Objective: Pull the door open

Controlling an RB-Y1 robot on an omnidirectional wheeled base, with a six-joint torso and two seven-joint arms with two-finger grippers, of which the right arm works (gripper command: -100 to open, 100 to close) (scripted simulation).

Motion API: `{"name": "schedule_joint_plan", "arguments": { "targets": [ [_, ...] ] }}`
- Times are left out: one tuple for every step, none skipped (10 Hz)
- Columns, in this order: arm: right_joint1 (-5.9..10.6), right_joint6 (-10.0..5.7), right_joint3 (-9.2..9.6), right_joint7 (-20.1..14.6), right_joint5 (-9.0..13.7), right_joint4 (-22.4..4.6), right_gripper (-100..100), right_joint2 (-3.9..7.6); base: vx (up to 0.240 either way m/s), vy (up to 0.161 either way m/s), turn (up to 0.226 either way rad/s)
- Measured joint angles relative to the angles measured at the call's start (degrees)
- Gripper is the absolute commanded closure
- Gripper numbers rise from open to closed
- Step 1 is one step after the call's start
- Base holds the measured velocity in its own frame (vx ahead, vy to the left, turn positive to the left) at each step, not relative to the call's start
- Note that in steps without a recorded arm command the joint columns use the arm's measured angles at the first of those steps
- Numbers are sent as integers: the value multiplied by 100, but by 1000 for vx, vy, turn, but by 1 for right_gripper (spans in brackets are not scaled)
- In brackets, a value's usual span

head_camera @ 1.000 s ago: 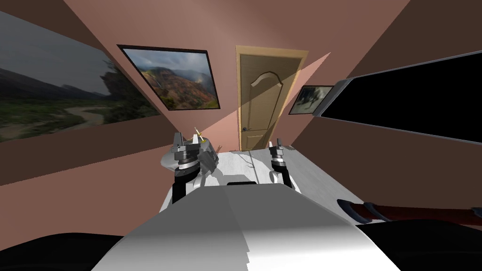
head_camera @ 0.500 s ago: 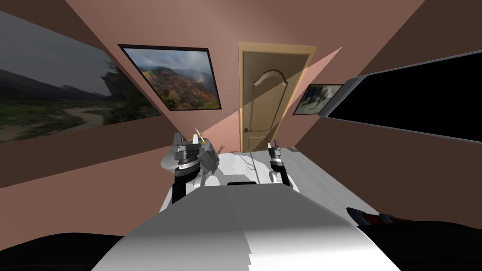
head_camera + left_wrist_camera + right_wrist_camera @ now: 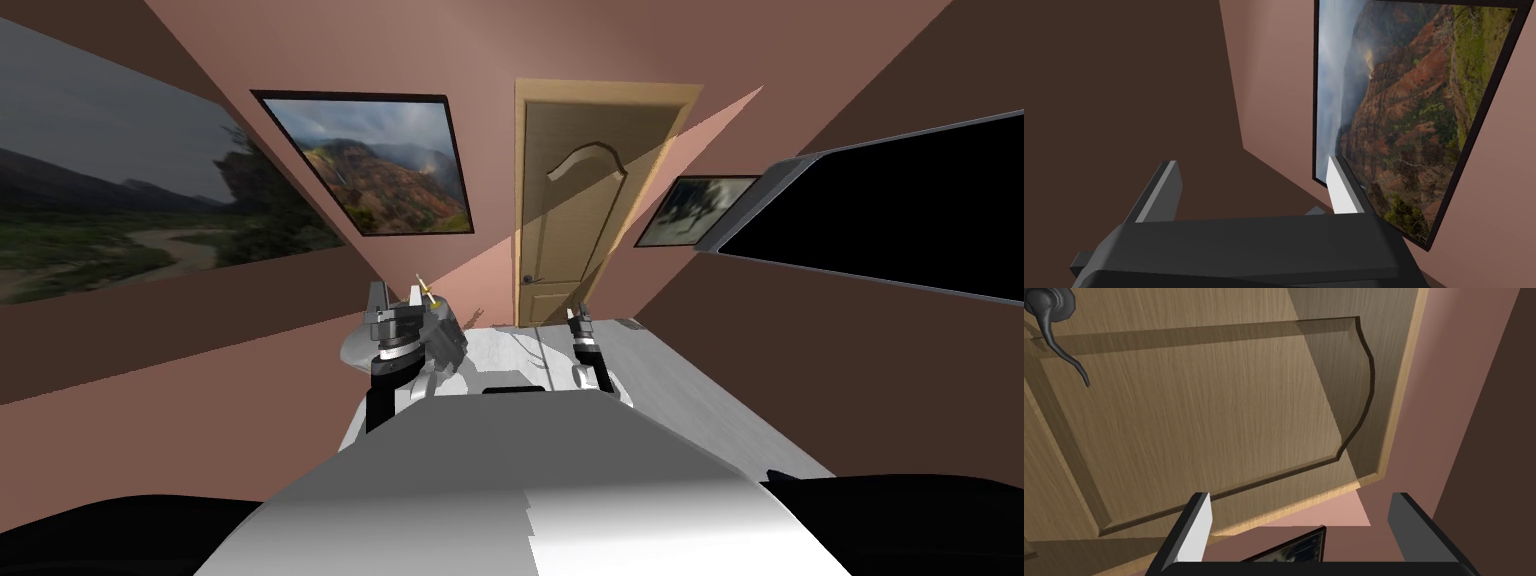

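The tall light-brown wooden door with an arched raised panel [image 3: 575,200] stands at the far end of the corridor, straight ahead of us and seemingly shut in its paler wooden frame [image 3: 610,88]. The right wrist view looks onto its panelled face [image 3: 1214,413] from nearer. We judge it a stiff, fairly heavy slab that will swing only about its hinges, so a pull has to follow an arc, not a straight line. The flat wood offers nothing to pinch. The one place to take hold is the small dark curved lever handle [image 3: 531,279] low on the door's left edge in the head view. It looks thin, smooth and possibly slippery, so we would close across its shaft near the round base [image 3: 1054,333], and it may need pressing down before the latch gives. The right jaws stand wide apart and empty, well short of the door, with the lever off to one side of their line and not between them. The left jaws are likewise spread and hold nothing, raised beside the black-framed mountain landscape picture [image 3: 1414,115] on the pinkish-brown wall. We cannot see the hinges, the latch or any gap at the frame, so the swing side is a guess. The handle's base is cut off at the edge of the right wrist view, and a slanting shadow darkens part of the panel.
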State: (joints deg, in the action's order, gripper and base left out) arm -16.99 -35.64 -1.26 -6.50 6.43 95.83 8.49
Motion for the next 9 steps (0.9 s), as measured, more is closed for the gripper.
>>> {"name": "schedule_joint_plan", "arguments": {
  "targets": [
    [32, 25, 0, 7, 4, -95, -100, 32, 108, 46, 55],
    [57, 28, -1, 8, 9, -209, -100, 67, 94, 35, 50],
    [103, -11, -3, 4, 13, -383, -100, 105, 141, 25, 66],
    [136, -23, 20, 33, 2, -546, -100, 109, 148, 21, 63],
    [175, 5, 13, 37, 13, -664, -100, 162, 120, 29, 57],
    [209, 21, 12, 39, 17, -778, -100, 193, 113, 18, 49],
    [261, 24, 1, 29, 28, -915, -100, 245, 104, 28, 46],
    [295, 26, 0, 31, 31, -1029, -100, 270, 94, 21, 36],
    [357, 25, 3, 47, 29, -1172, -100, 281, 97, 5, 52]
  ]
}}
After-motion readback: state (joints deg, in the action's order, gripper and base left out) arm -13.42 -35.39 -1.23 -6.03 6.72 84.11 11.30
